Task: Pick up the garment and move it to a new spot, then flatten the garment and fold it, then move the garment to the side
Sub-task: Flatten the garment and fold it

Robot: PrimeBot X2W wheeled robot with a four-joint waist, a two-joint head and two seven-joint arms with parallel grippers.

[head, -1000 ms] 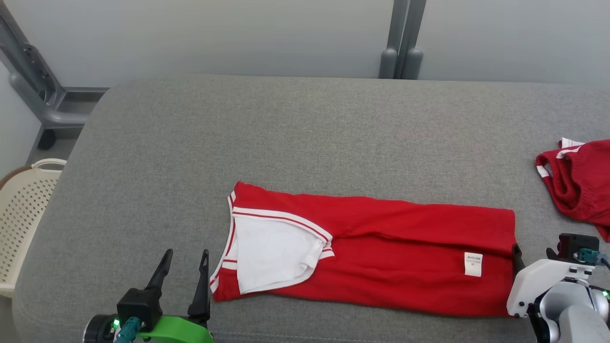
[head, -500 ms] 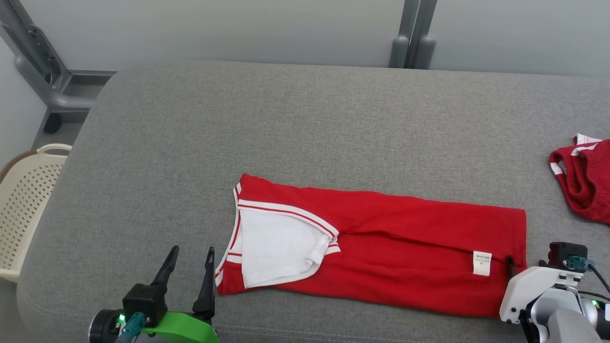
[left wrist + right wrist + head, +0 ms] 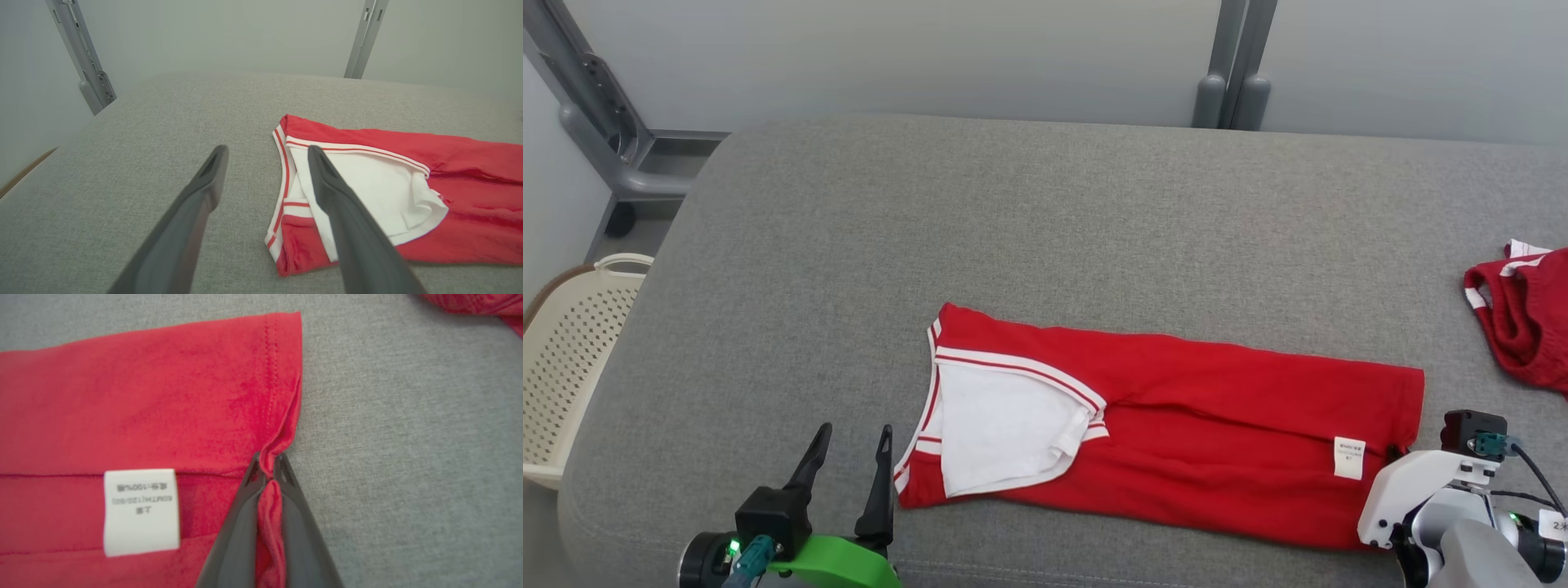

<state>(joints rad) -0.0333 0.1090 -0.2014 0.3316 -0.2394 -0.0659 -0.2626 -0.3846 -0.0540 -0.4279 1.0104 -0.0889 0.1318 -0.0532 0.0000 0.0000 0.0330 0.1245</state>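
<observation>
Closest in, the left hand (image 3: 855,428) sits at the near-left edge of the grey padded bed (image 3: 1013,229). Its fingers are spread apart with nothing between them, pointing at the collar end of the garment (image 3: 1217,425), just beside it but not touching. My guess is it's parked there while the right hand does the work.

Over at the near-right, the right hand (image 3: 267,465) is pinched tight on the hem. The wrist view shows a little twist of red fabric bunched up between the two fingers, right by the white care label (image 3: 141,510). Makes sense to grip there: hold one end and you can pull the cloth taut or swing it over for a fold.

The garment itself is a red shirt lying long and narrow across the near middle of the bed. It looks to be folded lengthwise already, with a white panel (image 3: 996,433) and striped trim showing at the collar end. Fairly flat, one crease down the middle.

Further back, another red piece (image 3: 1523,318) is crumpled at the right edge, well apart. A cream basket (image 3: 564,359) sits off the left side.
</observation>
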